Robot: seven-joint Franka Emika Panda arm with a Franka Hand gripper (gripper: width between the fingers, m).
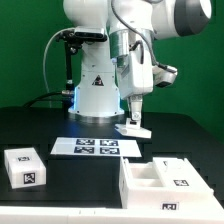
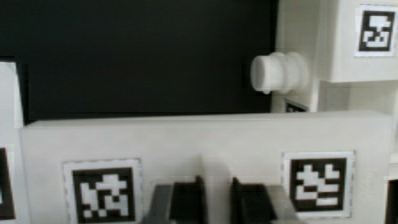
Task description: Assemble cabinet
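My gripper (image 1: 133, 121) is drawn narrow and closed on a small white plastic panel (image 1: 133, 129) that is held up above the black table (image 1: 40, 125), directly under me. In the wrist view my two dark fingers (image 2: 178, 200) are cut off by the frame edge, so I see only their upper parts, with a thin strip of the panel (image 2: 205, 150) between them. The panel's two square black-and-white tags flank my gripper (image 2: 214, 197). Just beyond the panel a round white knob (image 2: 276, 72) sticks out from another white part (image 2: 365, 70), blurred, so I cannot tell what it is. The large white plastic box with open compartments (image 1: 150, 185) lies apart from my gripper, towards the exterior view's right and nearer that camera. A small white tagged block (image 1: 25, 165) lies well apart on the other side. The marker board (image 1: 95, 147) lies just beside my gripper.
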